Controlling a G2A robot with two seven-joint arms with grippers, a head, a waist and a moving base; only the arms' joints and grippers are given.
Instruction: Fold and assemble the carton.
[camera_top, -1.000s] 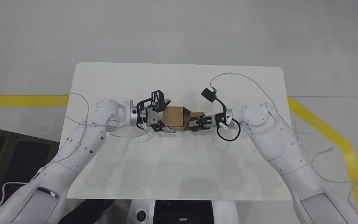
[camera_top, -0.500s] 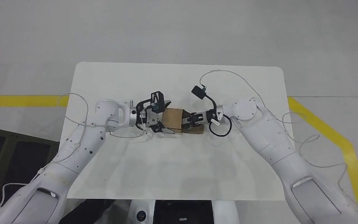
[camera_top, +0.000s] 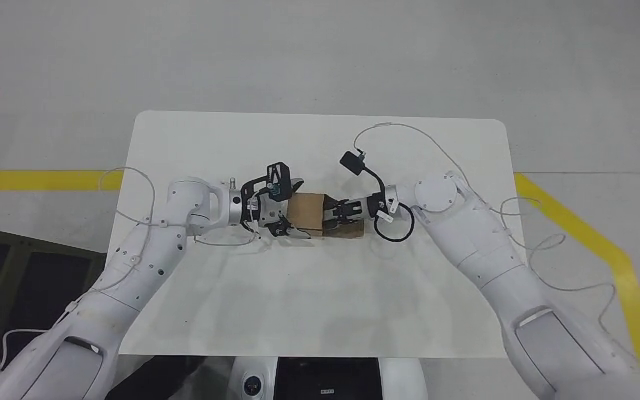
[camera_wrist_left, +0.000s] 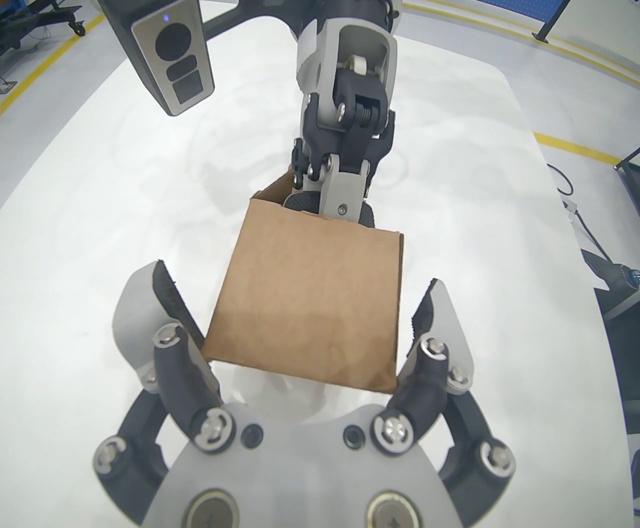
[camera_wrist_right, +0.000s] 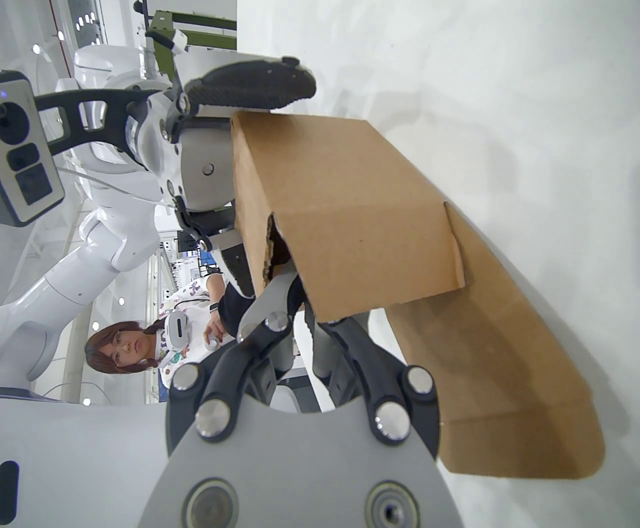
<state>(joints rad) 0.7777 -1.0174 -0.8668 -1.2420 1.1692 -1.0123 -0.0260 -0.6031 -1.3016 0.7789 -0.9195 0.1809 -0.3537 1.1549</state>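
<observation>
Well, over on the left, the left pincer (camera_wrist_left: 296, 274) is held well above the white, round-cornered counter (camera_top: 200, 140). Its fingers (camera_wrist_left: 150, 305) are spread wide and released, straddling one end of a small brown cardboard carton (camera_wrist_left: 310, 295), whose corners just touch the inner bases of the fingers. The carton is near the middle of the counter, between the two arms, folded into an open-ended sleeve. I cannot tell if its underside rests on the surface. At its right end the right pincer (camera_top: 338, 215) is clenched shut, with both fingertips inside the sleeve. A loose, round-cornered flap (camera_wrist_right: 500, 390) juts from that end, close to the counter.
</observation>
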